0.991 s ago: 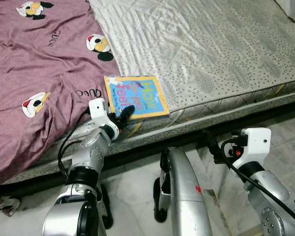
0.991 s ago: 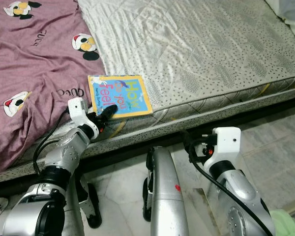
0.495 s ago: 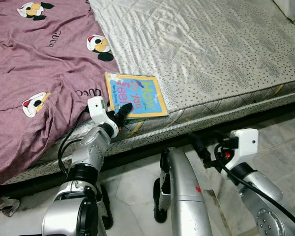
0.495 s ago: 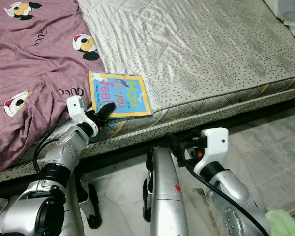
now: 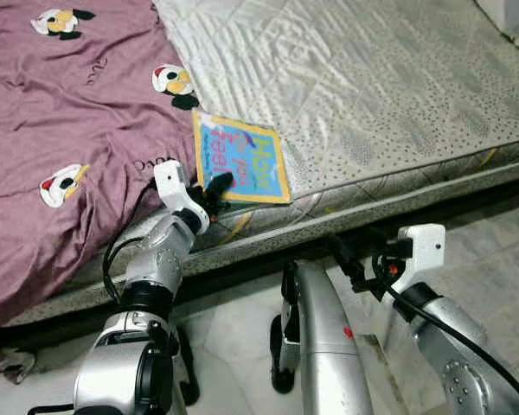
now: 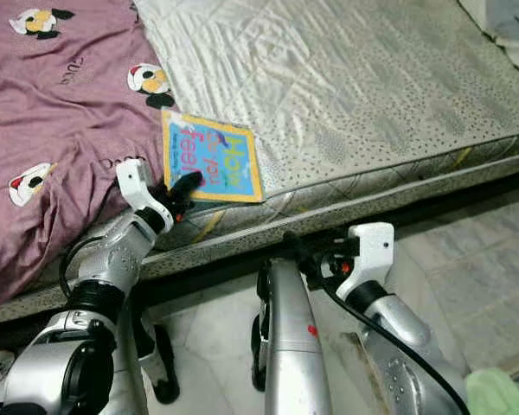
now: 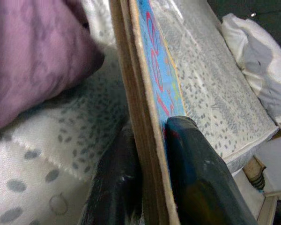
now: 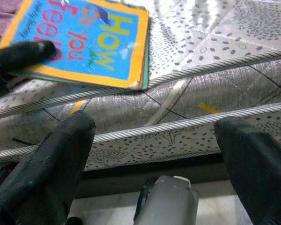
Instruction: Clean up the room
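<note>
A thin children's board book [image 5: 240,158] with a bright blue cover and yellow border lies near the front edge of the bed's mattress [image 5: 398,95], just beside the purple blanket [image 5: 60,147]. Its title reads "How do you feel" in coloured letters. The corner nearest the robot is pinched between the left hand's [image 5: 216,184] fingers, slightly lifted off the mattress.

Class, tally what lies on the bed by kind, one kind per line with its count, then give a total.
Book: 1, pinched at its edge by the left gripper
Blanket: 1, purple with cartoon prints
Pillow: 1, white
Total: 3
</note>
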Available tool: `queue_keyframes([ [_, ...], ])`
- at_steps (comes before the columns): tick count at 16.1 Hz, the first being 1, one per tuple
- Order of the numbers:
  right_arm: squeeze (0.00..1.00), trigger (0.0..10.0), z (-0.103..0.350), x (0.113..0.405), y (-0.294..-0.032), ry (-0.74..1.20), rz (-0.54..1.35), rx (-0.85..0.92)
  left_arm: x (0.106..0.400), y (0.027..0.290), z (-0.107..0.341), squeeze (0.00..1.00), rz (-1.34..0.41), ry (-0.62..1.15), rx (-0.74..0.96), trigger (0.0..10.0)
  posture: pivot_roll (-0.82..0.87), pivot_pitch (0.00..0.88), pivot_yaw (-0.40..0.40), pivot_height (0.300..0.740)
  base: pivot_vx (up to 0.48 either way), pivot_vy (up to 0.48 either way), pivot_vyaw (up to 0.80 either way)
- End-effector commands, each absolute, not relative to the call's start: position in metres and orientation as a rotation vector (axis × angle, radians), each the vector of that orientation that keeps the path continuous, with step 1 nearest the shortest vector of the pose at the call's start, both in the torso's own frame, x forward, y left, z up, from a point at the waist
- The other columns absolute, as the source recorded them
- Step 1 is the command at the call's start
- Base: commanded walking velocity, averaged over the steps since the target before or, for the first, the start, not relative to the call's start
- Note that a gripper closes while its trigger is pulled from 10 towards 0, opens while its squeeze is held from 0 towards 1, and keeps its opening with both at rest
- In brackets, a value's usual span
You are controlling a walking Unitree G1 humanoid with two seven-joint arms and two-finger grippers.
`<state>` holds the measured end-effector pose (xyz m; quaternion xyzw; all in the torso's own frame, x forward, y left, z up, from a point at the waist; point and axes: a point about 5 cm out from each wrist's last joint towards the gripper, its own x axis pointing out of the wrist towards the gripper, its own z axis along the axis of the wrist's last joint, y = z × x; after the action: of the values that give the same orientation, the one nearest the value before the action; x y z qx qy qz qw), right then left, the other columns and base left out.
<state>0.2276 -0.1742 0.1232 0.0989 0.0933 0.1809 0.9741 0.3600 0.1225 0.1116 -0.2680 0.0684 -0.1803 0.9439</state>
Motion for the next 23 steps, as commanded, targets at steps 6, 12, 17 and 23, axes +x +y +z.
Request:
queue_keyframes([
  [6,0.0,10.0,0.1,0.237,-0.165,0.223,0.255,0.197,0.345,0.13,0.167,0.0,-0.32,-0.258,-0.131,0.0,-0.1,0.168,-0.043,0.518,0.0,0.0,0.0],
  [12,0.0,10.0,0.093,0.246,-0.157,0.191,0.186,0.24,0.303,0.148,0.17,0.0,-0.242,-0.332,0.027,0.0,-0.03,0.151,-0.026,0.518,0.0,0.0,0.0],
  [17,0.0,10.0,0.103,0.256,-0.163,0.102,0.128,0.29,0.271,0.174,0.143,0.0,-0.065,-0.204,0.125,10.0,-0.01,0.142,-0.019,0.518,0.0,0.0,0.0],
  [23,0.0,10.0,0.11,0.267,-0.163,0.066,0.133,0.288,0.268,0.158,0.133,0.0,-0.008,-0.118,0.1,10.0,-0.02,0.152,-0.026,0.592,0.0,0.0,0.0],
])
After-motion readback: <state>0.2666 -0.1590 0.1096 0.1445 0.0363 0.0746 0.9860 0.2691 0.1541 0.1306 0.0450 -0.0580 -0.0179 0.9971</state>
